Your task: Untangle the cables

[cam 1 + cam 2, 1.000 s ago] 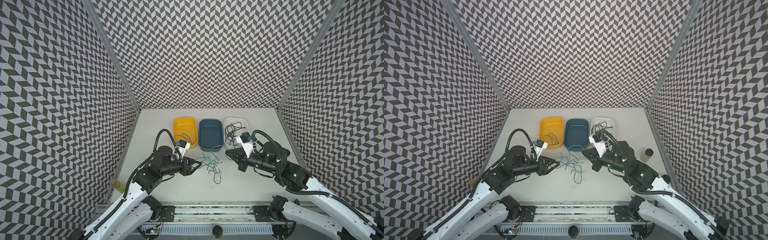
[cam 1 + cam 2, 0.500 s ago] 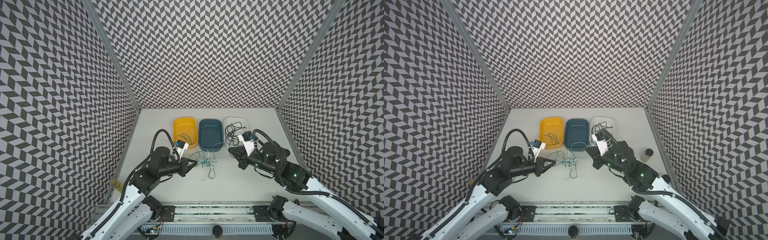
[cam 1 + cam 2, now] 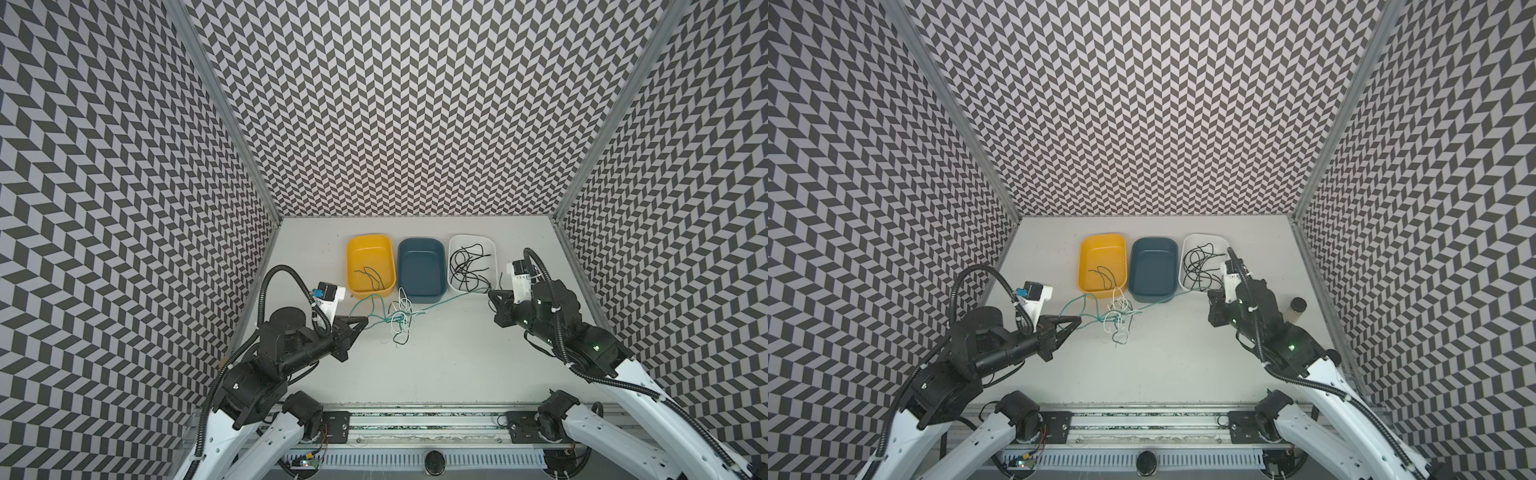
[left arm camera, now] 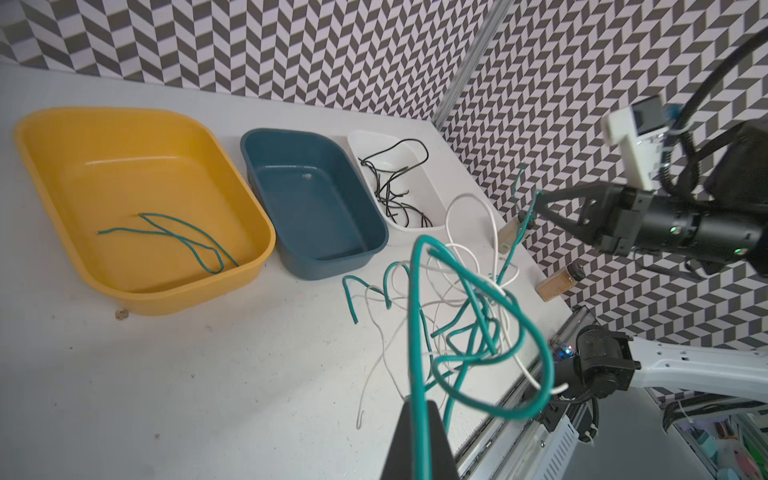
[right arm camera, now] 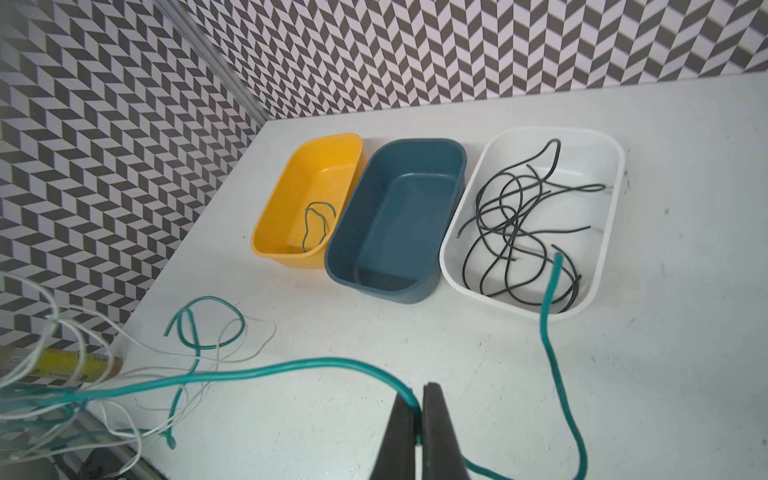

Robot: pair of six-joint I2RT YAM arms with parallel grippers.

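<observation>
Right wrist view: right gripper [image 5: 417, 397] clamped on a teal cable [image 5: 291, 368].
Left wrist view: left gripper [image 4: 417, 409] pinching apparently the same cable.
In the air: teal-and-white tangle [image 3: 401, 322] between the grippers.

Both top views look down from high over the near rail, taking in the whole table [image 3: 457, 365] and both arms [image 3: 291, 345]. Each wrist camera rides low and close behind its jaws; all four views share the trays [image 3: 420, 266] and cables [image 3: 400, 324].

Robot lab cell, chevron walls [image 3: 407, 104], arm rail [image 3: 419, 430]
</observation>
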